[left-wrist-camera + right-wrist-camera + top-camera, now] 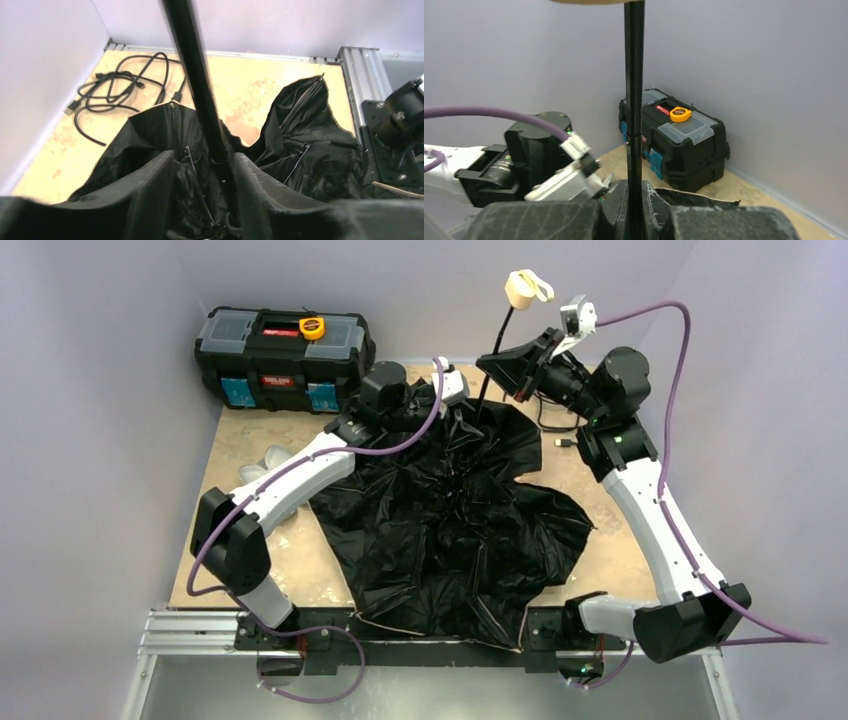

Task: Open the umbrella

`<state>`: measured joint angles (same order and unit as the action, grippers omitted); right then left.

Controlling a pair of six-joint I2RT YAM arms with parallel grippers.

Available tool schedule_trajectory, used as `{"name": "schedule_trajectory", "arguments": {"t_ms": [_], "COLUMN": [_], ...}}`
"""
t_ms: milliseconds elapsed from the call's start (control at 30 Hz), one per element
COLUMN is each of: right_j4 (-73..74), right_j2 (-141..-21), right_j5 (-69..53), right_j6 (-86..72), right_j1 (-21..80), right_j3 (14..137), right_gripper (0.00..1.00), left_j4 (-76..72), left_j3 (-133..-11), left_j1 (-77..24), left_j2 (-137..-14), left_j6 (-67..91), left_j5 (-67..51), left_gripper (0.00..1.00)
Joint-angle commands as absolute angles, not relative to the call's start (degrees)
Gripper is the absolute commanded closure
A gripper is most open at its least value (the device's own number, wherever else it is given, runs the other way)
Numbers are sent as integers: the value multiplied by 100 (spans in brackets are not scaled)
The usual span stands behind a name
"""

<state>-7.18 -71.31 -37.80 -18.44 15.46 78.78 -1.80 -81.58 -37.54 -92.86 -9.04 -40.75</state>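
Currently: right fingers (724,222) clamped on umbrella (430,540) shaft (634,100), likely to hold it upright; left fingers (150,200) apart, straddling shaft lower down, probably to push it open; canopy (320,150) sprawled on surface (600,490) beneath them.

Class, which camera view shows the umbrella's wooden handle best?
The top view: the whole umbrella handle shows. The right wrist view catches only its bottom edge; the left wrist view misses it.

A robot lab cell: plain walls (100,440) enclosing a tabletop (232,438), aluminium rail (190,628).
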Motion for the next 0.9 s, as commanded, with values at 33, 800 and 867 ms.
{"name": "schedule_trajectory", "arguments": {"t_ms": [33,800,867], "right_j4": [-897,2802,2665], "right_j2": [-7017,-8419,-8788], "right_j5": [-4181,-3879,-3938], "right_j6": [-1776,3452,3339], "right_j1": [1576,1607,1701], "right_j3": [8042,7177,7237], "right_gripper": [72,58,59], "left_j4": [-651,-752,-756], "left_j3": [-8295,-7271,-7216], "left_j1": [-3670,-3165,-3162], "left_j2": [-9483,-8859,-8815], "left_j6": [-504,-1029,-1017], "left_j5": [-3903,-4374,-4392], "left_gripper": [78,100,100]}}
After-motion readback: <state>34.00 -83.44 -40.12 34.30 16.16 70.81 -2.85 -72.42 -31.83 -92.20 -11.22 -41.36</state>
